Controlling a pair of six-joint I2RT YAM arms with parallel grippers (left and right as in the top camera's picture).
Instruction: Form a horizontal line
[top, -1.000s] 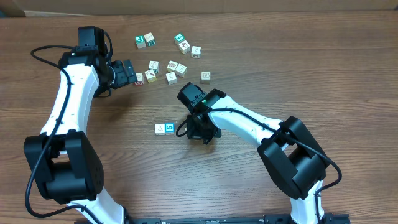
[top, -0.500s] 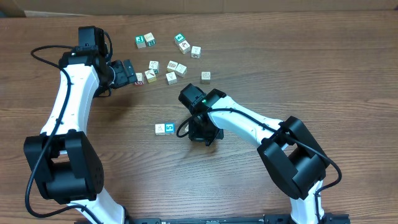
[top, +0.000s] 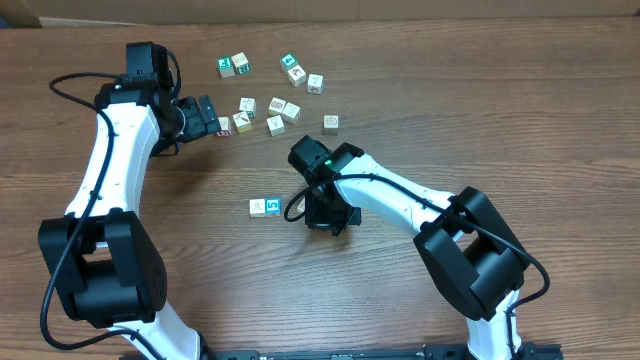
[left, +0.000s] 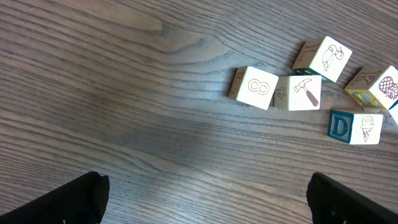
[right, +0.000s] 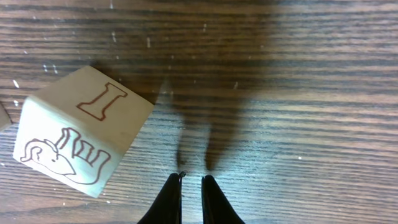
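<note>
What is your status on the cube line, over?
Left gripper open, near loose cubes. Right gripper shut, empty, beside the I cube. Line has two cubes visible. Nothing blocking seen.

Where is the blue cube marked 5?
Overhead view: the blue cube sits mid-table, a whitish cube at its left, the right pincer close on its right.
</note>
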